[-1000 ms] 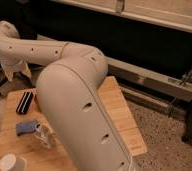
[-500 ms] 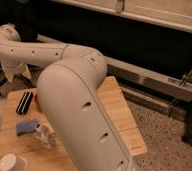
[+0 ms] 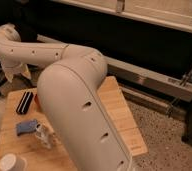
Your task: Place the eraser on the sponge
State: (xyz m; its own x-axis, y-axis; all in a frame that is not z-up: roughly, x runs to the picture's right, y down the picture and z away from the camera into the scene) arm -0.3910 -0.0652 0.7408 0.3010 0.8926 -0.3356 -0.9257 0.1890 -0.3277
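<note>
The eraser (image 3: 25, 102), a long black block with pale stripes, lies on the wooden table (image 3: 116, 107) near its far left corner. Just in front of it, flat on the table, lies the blue-grey sponge (image 3: 26, 126). My white arm sweeps from the foreground to the left. My gripper (image 3: 12, 71) hangs off the wrist above the table's far left edge, behind the eraser and apart from it. It is open and holds nothing.
A clear plastic bottle (image 3: 44, 135) stands right of the sponge, and a white cup (image 3: 11, 162) stands at the front left. A bit of red bowl (image 3: 37, 100) shows beside my arm. A metal rail (image 3: 149, 80) runs behind the table, over speckled floor.
</note>
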